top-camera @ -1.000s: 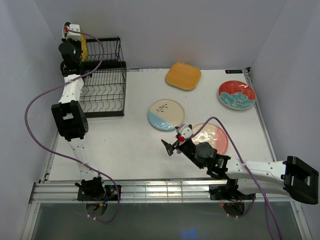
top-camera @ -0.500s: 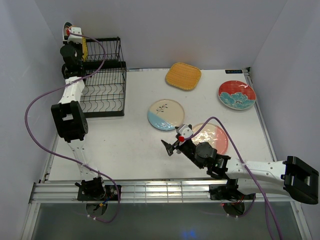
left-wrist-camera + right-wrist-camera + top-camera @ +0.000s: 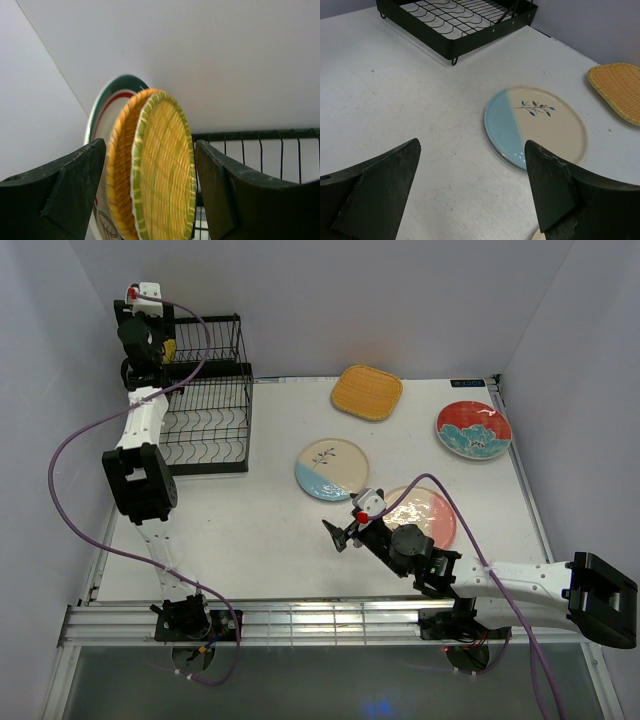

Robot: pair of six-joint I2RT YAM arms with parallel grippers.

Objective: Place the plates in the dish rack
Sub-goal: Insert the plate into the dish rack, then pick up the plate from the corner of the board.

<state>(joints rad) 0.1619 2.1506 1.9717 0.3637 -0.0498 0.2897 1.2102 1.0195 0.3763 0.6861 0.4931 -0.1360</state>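
Observation:
The black wire dish rack [image 3: 205, 410] stands at the table's far left. In its raised upper basket, three plates stand on edge: a green-rimmed woven plate [image 3: 165, 170], an orange woven plate [image 3: 120, 175] and a green-striped white plate [image 3: 102, 115]. My left gripper [image 3: 150, 145] is open, its jaws straddling the two woven plates with a gap on the left side. On the table lie a rounded-square woven plate [image 3: 367, 392], a red-teal floral plate [image 3: 473, 429], a cream-blue plate [image 3: 536, 125] and a cream-pink plate [image 3: 425, 515]. My right gripper [image 3: 472, 145] hovers open and empty just in front of the cream-blue plate.
The lower slotted section of the rack [image 3: 460, 20] holds no plates. The side wall runs close behind and left of the rack. A purple cable [image 3: 70, 455] loops off the left arm.
The left gripper has opened and let go of the green-rimmed woven plate, which now stands in the upper basket. It has drawn back slightly. The right arm has not moved.

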